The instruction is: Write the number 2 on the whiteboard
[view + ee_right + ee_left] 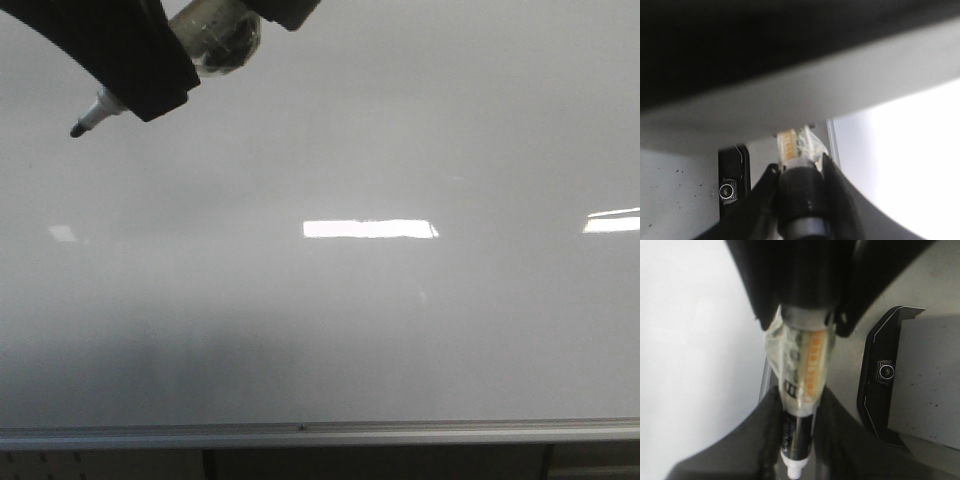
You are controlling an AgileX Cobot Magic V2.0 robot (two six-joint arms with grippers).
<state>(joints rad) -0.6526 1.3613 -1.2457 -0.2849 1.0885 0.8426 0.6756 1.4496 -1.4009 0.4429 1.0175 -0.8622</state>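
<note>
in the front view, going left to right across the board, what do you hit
marker tip → black end effector finger over the marker → clear marker end → long bright light reflection → second reflection at the right edge, all over the whiteboard, no 2 drawn yet.

Lab or office (likely), glossy whiteboard (330, 320), ceiling-light reflections (370, 229), camera module (886, 371)

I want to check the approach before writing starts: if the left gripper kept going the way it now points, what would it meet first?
Probably the right gripper: its black fingers are ahead, at the other part of the marker; the gap is unclear.
</note>
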